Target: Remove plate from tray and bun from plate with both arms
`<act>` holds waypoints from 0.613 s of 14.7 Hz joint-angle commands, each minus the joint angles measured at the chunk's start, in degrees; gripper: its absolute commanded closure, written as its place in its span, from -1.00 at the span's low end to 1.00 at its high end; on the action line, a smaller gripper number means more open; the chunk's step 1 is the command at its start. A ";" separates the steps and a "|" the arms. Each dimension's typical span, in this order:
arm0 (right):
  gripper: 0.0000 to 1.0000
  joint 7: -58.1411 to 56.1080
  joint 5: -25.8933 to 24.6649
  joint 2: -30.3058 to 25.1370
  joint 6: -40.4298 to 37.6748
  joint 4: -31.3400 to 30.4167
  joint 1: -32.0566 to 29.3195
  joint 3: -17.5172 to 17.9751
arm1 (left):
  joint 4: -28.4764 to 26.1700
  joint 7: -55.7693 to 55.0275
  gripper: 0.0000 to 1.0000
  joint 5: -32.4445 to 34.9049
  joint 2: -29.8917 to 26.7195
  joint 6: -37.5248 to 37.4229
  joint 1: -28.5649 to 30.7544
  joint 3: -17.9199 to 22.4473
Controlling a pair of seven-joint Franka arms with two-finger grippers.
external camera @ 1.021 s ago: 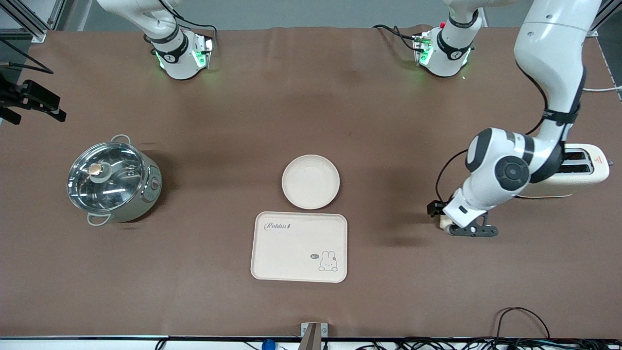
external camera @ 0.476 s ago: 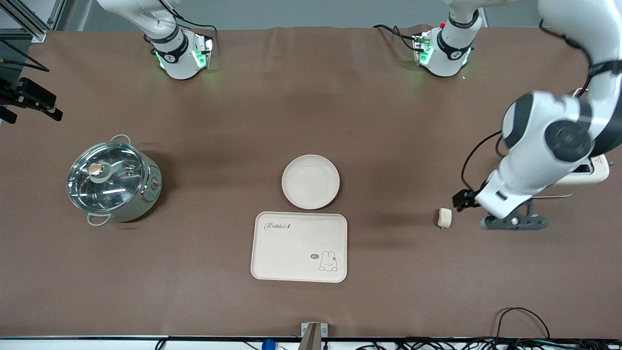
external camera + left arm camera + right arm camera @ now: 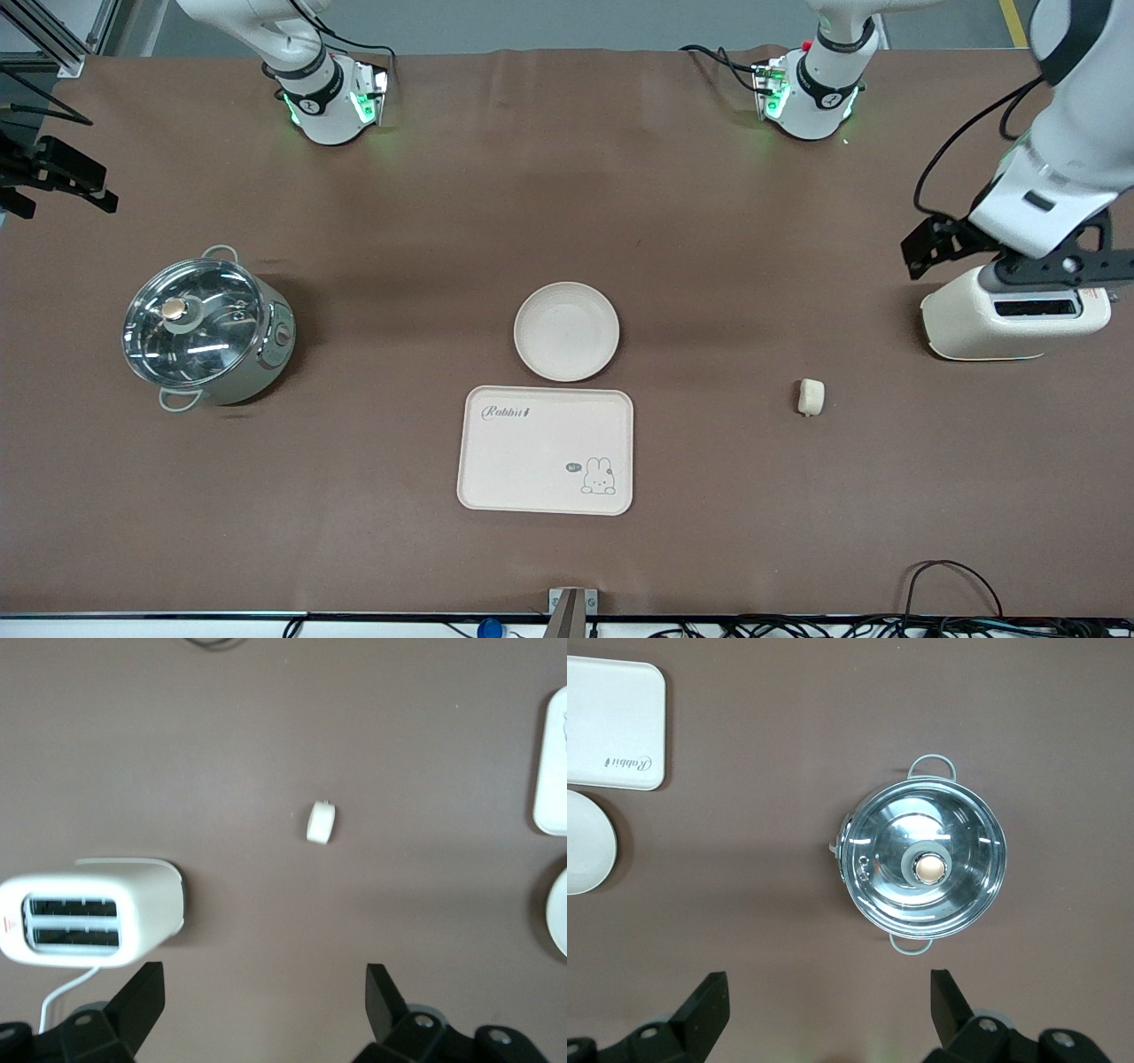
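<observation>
The round cream plate (image 3: 566,331) sits mid-table, touching the edge of the rabbit tray (image 3: 546,449) that is farther from the front camera. The small pale bun (image 3: 811,396) lies alone on the cloth toward the left arm's end; it also shows in the left wrist view (image 3: 322,822). My left gripper (image 3: 1059,266) hangs open and empty, high over the toaster (image 3: 1019,315); its jaws (image 3: 266,1010) are spread wide. My right gripper (image 3: 828,1010) is open and empty, held high by the pot (image 3: 926,866), and waits.
A steel pot with a glass lid (image 3: 205,330) stands toward the right arm's end. The white toaster stands near the table edge at the left arm's end. Plate (image 3: 585,842) and tray (image 3: 611,722) also show in the right wrist view. Cables lie along the front edge.
My left gripper let go of the bun, which stays on the cloth, then rose and drew away to over the toaster. The right arm barely moved.
</observation>
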 commanded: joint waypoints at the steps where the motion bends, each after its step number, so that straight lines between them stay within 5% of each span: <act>1: -1.00 -0.62 0.04 -0.38 -0.44 0.27 -0.29 0.53 | -3.73 2.21 -1.00 -2.32 -6.00 -0.77 -6.08 8.53; 3: -1.00 -1.05 -0.14 -0.38 -0.35 0.45 -0.12 0.53 | -4.60 5.71 -1.00 -2.58 -7.14 0.01 -8.58 12.52; 6: -1.00 -1.14 0.04 -0.38 -0.09 1.07 0.23 0.53 | -5.23 6.52 -1.00 -5.13 -7.24 2.40 -8.94 12.97; 9: -1.00 -1.06 -0.05 -0.29 0.00 1.33 0.24 0.45 | 2.57 6.52 -1.00 -6.10 -2.34 -0.66 -8.32 13.06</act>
